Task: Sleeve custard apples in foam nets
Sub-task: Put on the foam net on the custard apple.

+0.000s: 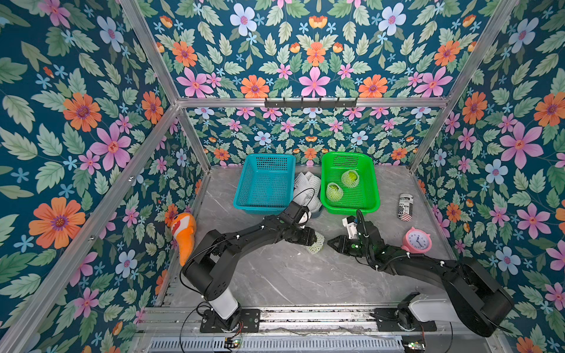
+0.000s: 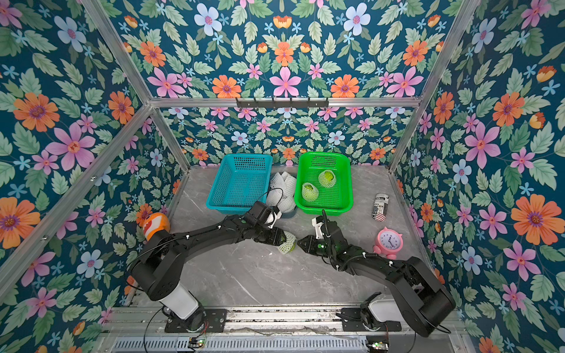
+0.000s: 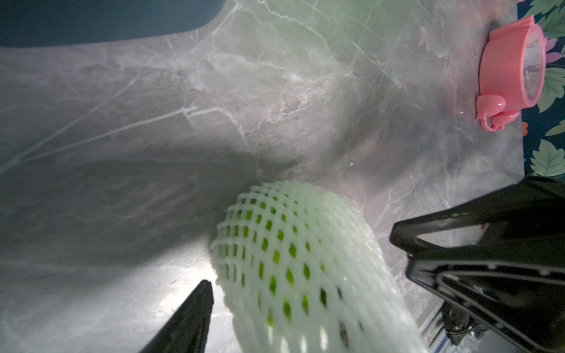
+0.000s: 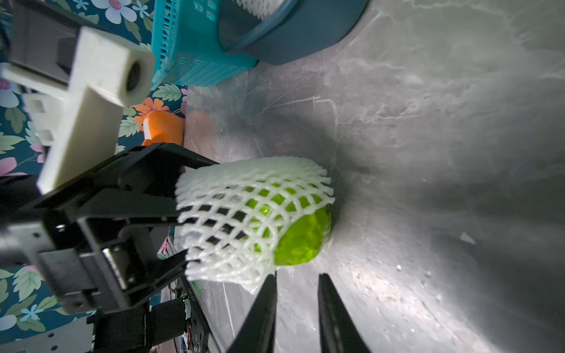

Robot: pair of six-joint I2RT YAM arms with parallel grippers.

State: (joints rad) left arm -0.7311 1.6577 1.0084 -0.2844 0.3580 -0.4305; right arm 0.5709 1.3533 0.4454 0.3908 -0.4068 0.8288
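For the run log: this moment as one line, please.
Left end effector: clamped on foam net over custard apple | Right end effector: open, empty | Green basket: two sleeved fruits

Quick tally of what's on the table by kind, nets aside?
Custard apples: 3
Baskets: 2
Clock: 1
Can: 1
Fish toy: 1
Total: 8

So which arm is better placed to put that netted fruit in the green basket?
Probably left: the left pincer clasps the netted custard apple, so it need only lift it to the green basket. The right pincer is empty, jaws slightly apart, beside the fruit.
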